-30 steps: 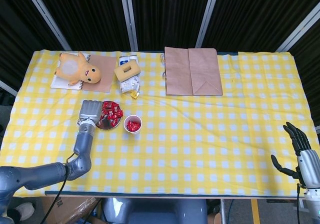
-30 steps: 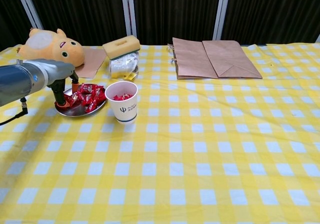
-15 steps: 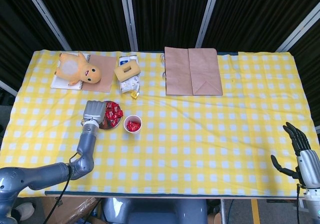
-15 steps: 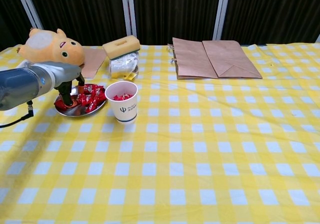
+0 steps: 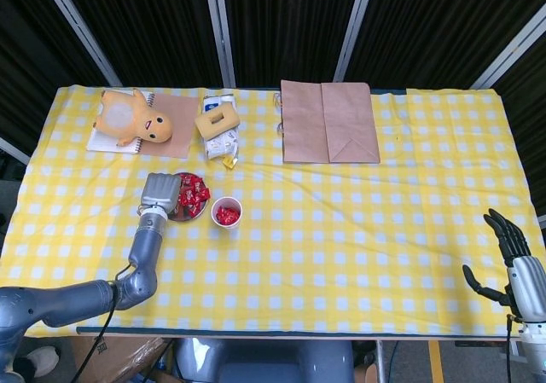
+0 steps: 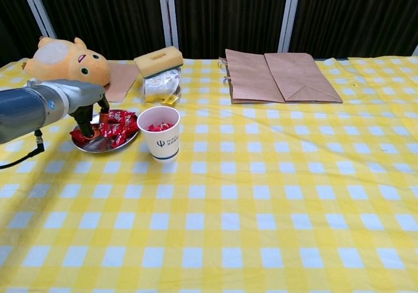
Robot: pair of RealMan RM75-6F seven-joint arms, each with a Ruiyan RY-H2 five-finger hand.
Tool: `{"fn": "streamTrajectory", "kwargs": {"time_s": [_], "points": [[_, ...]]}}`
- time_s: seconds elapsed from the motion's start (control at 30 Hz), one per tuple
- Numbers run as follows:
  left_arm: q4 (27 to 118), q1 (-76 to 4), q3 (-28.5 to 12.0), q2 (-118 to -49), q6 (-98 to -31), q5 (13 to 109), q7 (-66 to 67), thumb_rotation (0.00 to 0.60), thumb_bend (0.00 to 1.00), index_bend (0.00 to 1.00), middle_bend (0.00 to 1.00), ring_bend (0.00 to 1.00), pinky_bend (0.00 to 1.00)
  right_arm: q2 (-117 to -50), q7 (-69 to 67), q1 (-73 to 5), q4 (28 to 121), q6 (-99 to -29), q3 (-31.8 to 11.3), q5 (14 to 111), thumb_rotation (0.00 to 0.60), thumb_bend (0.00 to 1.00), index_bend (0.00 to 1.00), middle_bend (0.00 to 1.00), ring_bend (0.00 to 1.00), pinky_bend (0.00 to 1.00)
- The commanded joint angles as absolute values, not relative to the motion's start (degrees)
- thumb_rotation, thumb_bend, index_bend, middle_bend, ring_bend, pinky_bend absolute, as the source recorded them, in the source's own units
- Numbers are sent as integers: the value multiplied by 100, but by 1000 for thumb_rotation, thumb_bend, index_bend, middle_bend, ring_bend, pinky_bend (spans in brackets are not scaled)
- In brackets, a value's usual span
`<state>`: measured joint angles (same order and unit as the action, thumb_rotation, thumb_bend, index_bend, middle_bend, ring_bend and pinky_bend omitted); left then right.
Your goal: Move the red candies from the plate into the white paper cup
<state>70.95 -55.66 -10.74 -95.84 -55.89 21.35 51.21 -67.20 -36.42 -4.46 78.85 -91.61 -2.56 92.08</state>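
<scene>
Checked cloth (image 5: 341,229) under round metal plate (image 6: 98,147), crinkly candies (image 6: 117,124)

The left hand (image 5: 159,191) covers the plate (image 5: 185,214) of red candies (image 5: 194,193) beside the white paper cup (image 5: 226,211).

This looks like a robot test room or lab set up for recording, not a home. Black pleated curtains (image 5: 281,25) hang in panels between pale metal poles (image 5: 218,26) along the table's far edge and close off the background. The table (image 5: 358,229) wears a yellow-and-white checked cloth that stops just short of its near edge, where a cardboard box (image 5: 128,353) and a grey machine base (image 5: 264,362) show below it. Household props lie in a row near the far edge: a yellow plush toy (image 5: 132,117) on a notebook (image 5: 107,140), a sponge (image 5: 217,122) and a flat brown paper bag (image 5: 328,121).
</scene>
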Motion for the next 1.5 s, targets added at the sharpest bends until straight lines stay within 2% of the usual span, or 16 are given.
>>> {"fn": "streamTrajectory", "kwargs": {"time_s": [0.03, 0.37, 0.63, 1.17, 1.5], "points": [[7337, -5534, -1181, -9404, -5686, 2259, 4991, 600, 444, 510, 955, 1000, 1000, -6724, -3637, -446, 7880, -9165, -260, 9206, 600, 424, 0, 0, 0, 0], [8747, -5433, -1553, -8580, -6095, 2977, 4460, 600, 441, 510, 954, 1000, 1000, -6727, -3625, -445, 7871, -9171, -264, 9212, 600, 423, 0, 0, 0, 0], [9703, -5453, -1541, -8385, -6295, 3542, 4294, 600, 439, 510, 954, 1000, 1000, -6734, -3623, -446, 7862, -9175, -270, 9207, 600, 424, 0, 0, 0, 0], [9544, -5780, -1353, -8928, -6310, 3339, 4576, 600, 423, 503, 952, 1000, 1000, -6730, -3699, -439, 7845, -9234, -279, 9239, 600, 424, 0, 0, 0, 0], [9504, -5863, -1256, -8986, -6269, 3145, 4676, 600, 365, 493, 950, 1000, 1000, -6728, -3720, -443, 7845, -9233, -278, 9244, 600, 423, 0, 0, 0, 0]]}}
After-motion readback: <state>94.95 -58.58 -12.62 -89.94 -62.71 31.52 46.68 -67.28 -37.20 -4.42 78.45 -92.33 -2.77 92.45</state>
